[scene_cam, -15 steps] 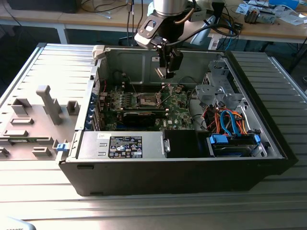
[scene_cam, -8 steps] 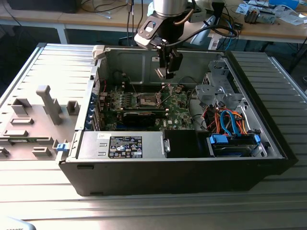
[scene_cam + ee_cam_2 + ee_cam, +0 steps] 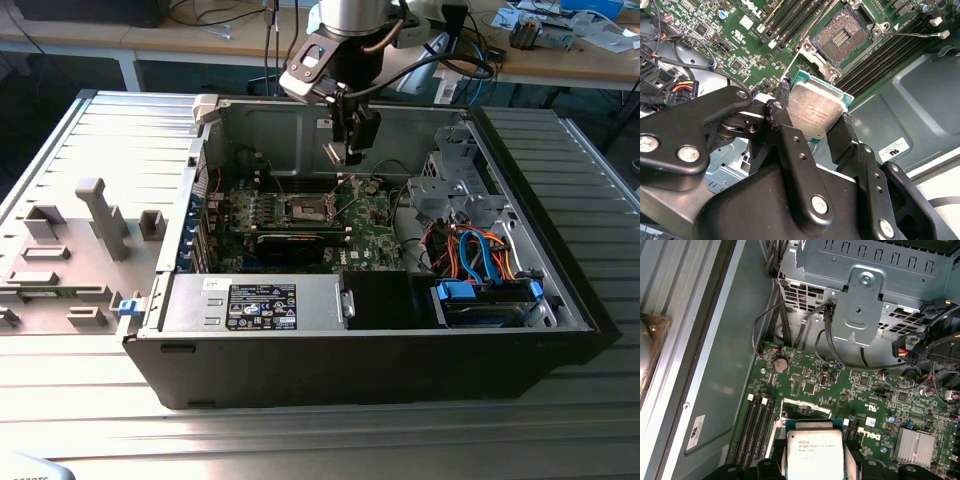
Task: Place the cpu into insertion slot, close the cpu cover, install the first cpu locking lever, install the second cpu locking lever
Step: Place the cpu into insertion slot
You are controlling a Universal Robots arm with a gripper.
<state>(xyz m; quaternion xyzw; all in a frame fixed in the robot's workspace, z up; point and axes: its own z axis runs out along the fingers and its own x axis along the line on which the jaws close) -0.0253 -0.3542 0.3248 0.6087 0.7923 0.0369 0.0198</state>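
Black two-fingered claw (image 3: 815, 106) noted clenched on the cpu, a small flat square chip with a silvery-grey metal top and a teal-green edge (image 3: 813, 114); the chip is pinched at two opposite edges by the black fingers (image 3: 844, 131), with its metal top left uncovered between them; the same grip is recorded in the first wrist view, chip (image 3: 815, 454) between fingers (image 3: 854, 455).

In the exterior view the claw (image 3: 350, 152) is seen hanging inside the open grey metal computer case (image 3: 280, 125), above the green motherboard (image 3: 372, 228); it is placed a little toward the exterior view's right of the insertion slot, a small square socket with a dark centre and silver rim (image 3: 307, 208).

The chip is held clear of the board, not seated; the slot (image 3: 842, 37) is seen uncovered, its contact field exposed; a thin wire lever (image 3: 917, 35) is observed lying out across the long black memory slots (image 3: 885, 56) beside it.

Further out, a perforated grey drive cage (image 3: 865, 290) and blue and orange cables (image 3: 480, 250) are noted; the case is set on a ribbed metal worktop (image 3: 300, 440).
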